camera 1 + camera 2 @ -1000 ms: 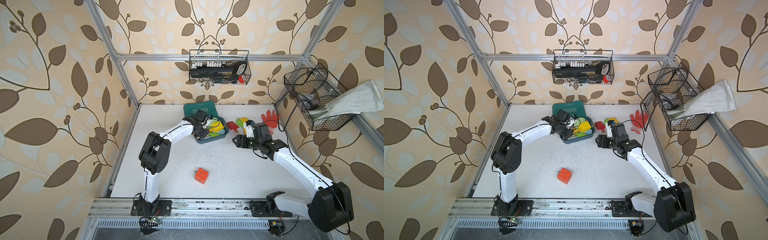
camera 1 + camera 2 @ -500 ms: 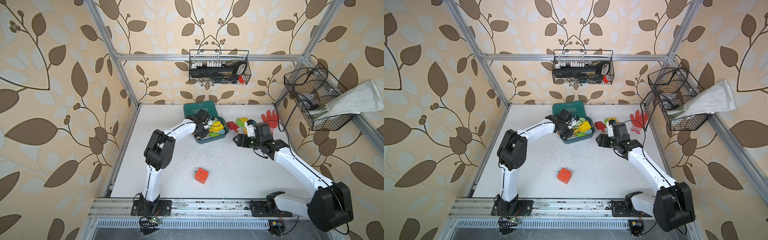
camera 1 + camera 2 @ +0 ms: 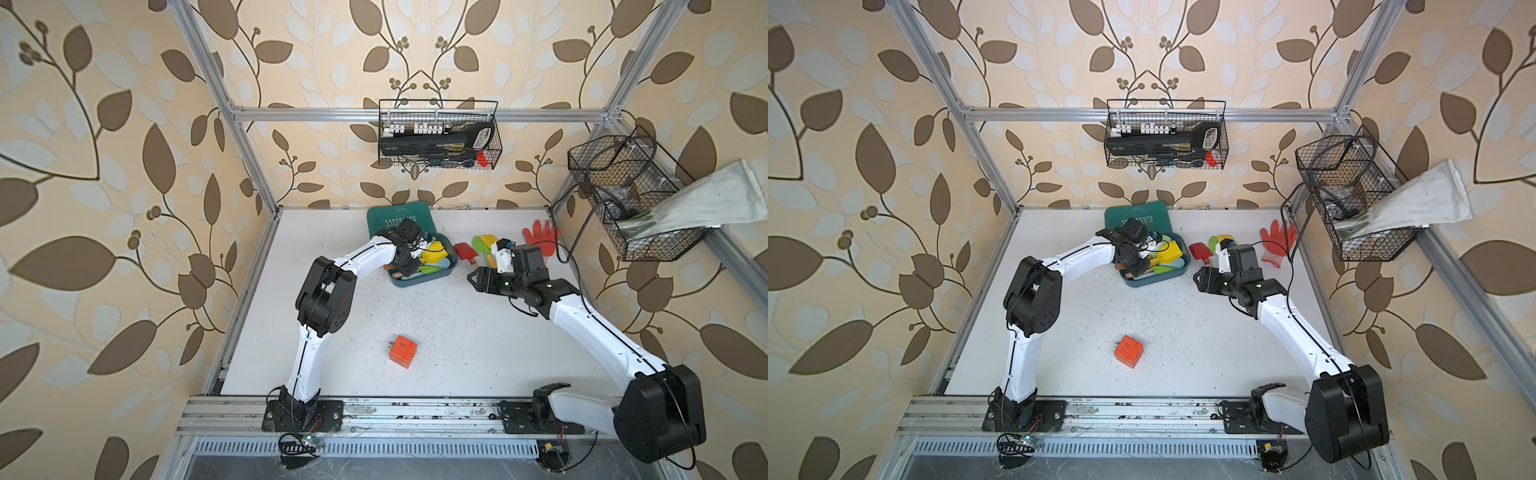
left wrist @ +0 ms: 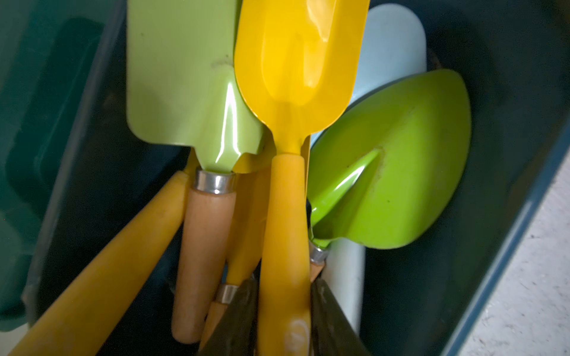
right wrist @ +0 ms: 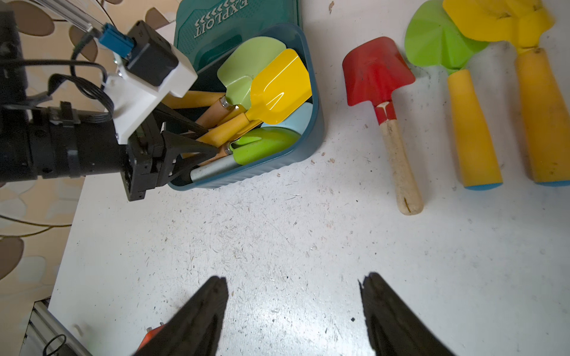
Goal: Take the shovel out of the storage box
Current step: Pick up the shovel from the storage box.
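Your left hand (image 4: 283,288) pinched the yellow shovel (image 4: 296,77) by its handle, inside the storage box (image 4: 509,92); your right hand (image 5: 293,289) hung wide and empty. The neighbouring handles (image 4: 203,246) crowded the grip and could snag on lifting. The shovel's long axis followed the box's length, blade away from the hand.

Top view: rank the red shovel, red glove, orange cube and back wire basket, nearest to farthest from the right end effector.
From the open right end effector:
1. Red shovel, just behind it.
2. Red glove, back and to its right.
3. Orange cube, forward and to its left.
4. Wire basket, hanging at the back, highest up.
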`<state>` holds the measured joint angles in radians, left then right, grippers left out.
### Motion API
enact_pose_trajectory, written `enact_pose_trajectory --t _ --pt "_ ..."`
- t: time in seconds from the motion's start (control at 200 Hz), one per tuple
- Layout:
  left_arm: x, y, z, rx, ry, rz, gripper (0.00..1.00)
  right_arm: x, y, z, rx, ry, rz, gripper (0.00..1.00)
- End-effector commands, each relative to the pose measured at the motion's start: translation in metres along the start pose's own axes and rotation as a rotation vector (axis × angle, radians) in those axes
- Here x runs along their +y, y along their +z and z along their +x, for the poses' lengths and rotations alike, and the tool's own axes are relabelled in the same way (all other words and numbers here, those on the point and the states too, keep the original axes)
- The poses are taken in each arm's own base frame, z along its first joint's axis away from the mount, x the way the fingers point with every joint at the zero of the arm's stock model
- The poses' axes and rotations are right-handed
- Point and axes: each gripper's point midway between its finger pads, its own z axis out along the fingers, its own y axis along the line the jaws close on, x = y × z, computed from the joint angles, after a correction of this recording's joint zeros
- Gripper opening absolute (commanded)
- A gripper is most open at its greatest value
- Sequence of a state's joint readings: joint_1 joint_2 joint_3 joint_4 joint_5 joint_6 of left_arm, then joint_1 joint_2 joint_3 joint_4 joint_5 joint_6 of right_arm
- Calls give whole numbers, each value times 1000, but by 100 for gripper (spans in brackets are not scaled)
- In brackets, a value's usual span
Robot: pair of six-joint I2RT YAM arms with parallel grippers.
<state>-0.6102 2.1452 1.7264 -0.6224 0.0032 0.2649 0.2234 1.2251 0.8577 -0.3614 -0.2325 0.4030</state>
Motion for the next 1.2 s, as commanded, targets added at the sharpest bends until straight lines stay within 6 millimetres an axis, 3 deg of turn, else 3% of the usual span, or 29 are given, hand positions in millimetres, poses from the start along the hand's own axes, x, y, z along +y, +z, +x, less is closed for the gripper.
enact_pose_trajectory --t 0.0,0.2,0.575,0.995,1.195 --pt "-4 -1 2 30 25 17 29 -1 4 5 16 20 -18 72" --pt "-3 -11 -3 -1 22 6 24 -2 4 5 15 32 -27 72" --pt "-16 -55 -28 -129 10 82 18 -5 7 7 27 50 -31 72" --pt "-22 -82 -37 -199 -29 109 11 -8 5 6 22 62 -28 72" --pt "-26 -111 -43 -315 -107 123 11 -6 2 7 23 71 -54 72"
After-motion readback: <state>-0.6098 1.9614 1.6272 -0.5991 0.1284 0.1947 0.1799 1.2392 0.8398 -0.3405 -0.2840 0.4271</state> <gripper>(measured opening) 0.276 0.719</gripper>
